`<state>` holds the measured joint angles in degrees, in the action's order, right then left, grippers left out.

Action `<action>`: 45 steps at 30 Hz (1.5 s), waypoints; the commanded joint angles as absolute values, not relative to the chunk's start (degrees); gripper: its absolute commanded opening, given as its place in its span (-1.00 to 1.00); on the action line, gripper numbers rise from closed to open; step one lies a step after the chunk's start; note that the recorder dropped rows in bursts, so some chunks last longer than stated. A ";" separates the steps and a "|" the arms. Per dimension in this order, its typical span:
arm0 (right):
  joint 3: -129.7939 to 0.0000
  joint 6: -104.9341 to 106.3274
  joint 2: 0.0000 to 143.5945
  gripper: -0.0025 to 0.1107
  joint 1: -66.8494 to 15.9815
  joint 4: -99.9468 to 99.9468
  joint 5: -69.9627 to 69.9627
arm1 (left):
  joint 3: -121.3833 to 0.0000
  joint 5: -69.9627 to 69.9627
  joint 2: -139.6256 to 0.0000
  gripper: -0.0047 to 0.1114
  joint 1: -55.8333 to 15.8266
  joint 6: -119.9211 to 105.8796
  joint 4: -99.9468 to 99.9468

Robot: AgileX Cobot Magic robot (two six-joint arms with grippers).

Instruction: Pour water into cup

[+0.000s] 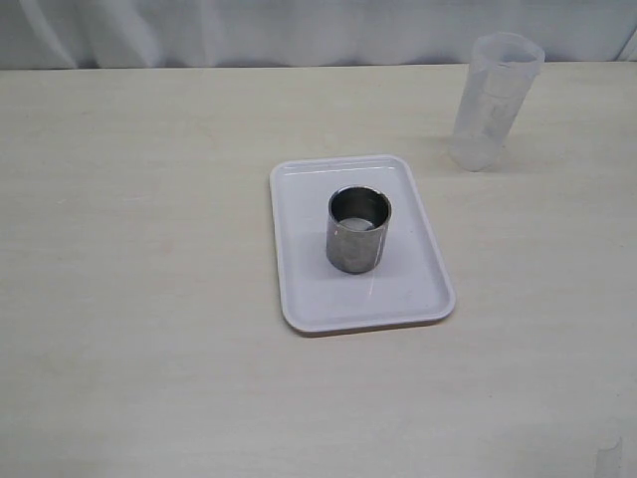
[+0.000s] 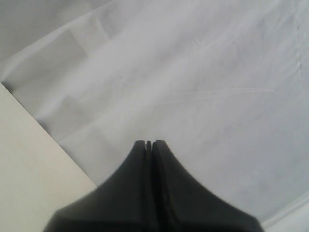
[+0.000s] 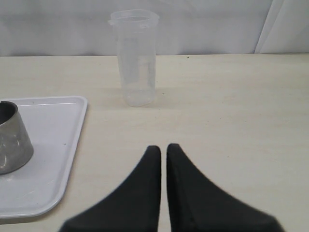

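Closed and empty: left pincer, right pincer. Risk: light tumbler could tip when grasped, spilling short of cup.

Pale wood-grain table; white curtain behind.

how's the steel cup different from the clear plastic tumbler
The steel cup is opaque brushed metal; the tumbler is see-through plastic. The steel cup is short and squat, the tumbler taller and slimmer. The steel cup stands on the white tray; the tumbler stands on the bare table beyond it. Both are upright, open-topped and without handles.
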<state>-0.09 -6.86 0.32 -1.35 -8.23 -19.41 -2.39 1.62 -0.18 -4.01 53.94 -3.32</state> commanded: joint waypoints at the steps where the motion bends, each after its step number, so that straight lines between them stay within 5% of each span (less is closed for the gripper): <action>1: 0.00 -6.62 0.00 -0.88 -1.53 -8.11 -19.59 | -2.36 2.10 0.00 -0.92 -3.90 53.96 -3.51; 14: 0.00 -6.62 0.00 -0.88 -1.53 -8.11 -19.59 | 0.00 2.24 0.00 -0.92 -3.90 53.96 -3.50; 27: 0.00 -6.62 0.00 -0.88 -1.53 -8.11 -19.59 | 0.00 -17.61 0.00 -0.92 -3.90 53.83 -1.96; 45: 0.00 -6.62 0.00 -0.88 -1.53 -8.11 -19.59 | 0.00 -18.12 0.00 -0.92 -3.90 53.83 -1.96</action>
